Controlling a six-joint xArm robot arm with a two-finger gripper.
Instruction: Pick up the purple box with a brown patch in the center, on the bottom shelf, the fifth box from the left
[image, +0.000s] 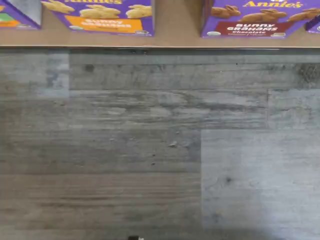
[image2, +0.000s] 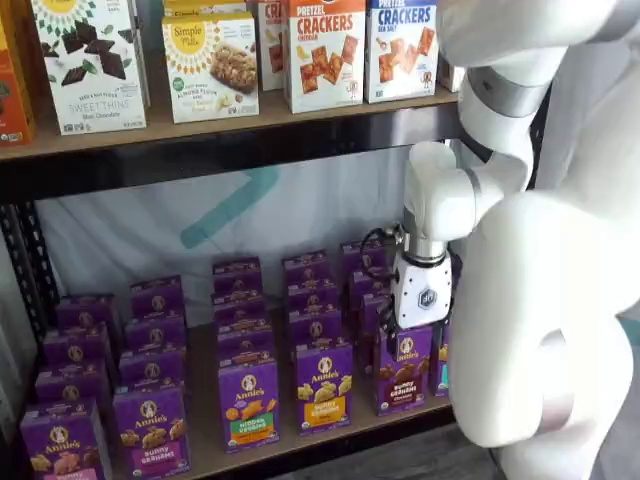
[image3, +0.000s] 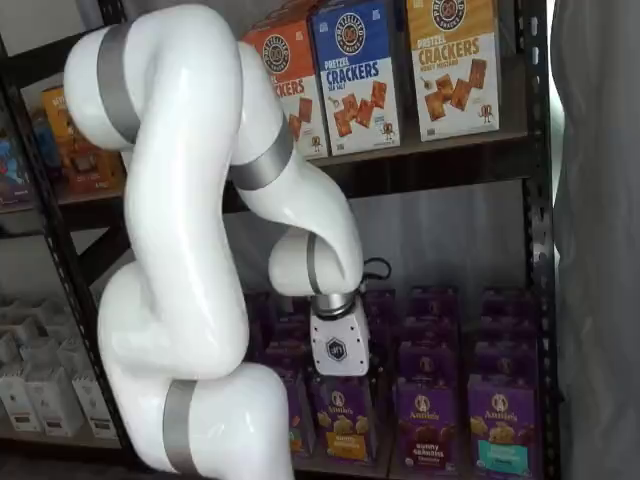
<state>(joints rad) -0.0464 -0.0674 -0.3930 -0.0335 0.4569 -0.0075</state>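
I see grey plank floor (image: 150, 150) below the bottom shelf (image: 175, 35); gripper (image2: 420, 330) fingers hidden, aperture undeterminable; purple box (image2: 404, 368) shelved.

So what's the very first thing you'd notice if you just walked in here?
The big white robot arm fills the space in front of the rack, its claw's white body hanging low; the fingers aren't clear. Behind it, rows of purple Annie's boxes crowd the bottom shelf, with the purple box with the brown patch just below the claw. Up top stand pretzel cracker boxes.
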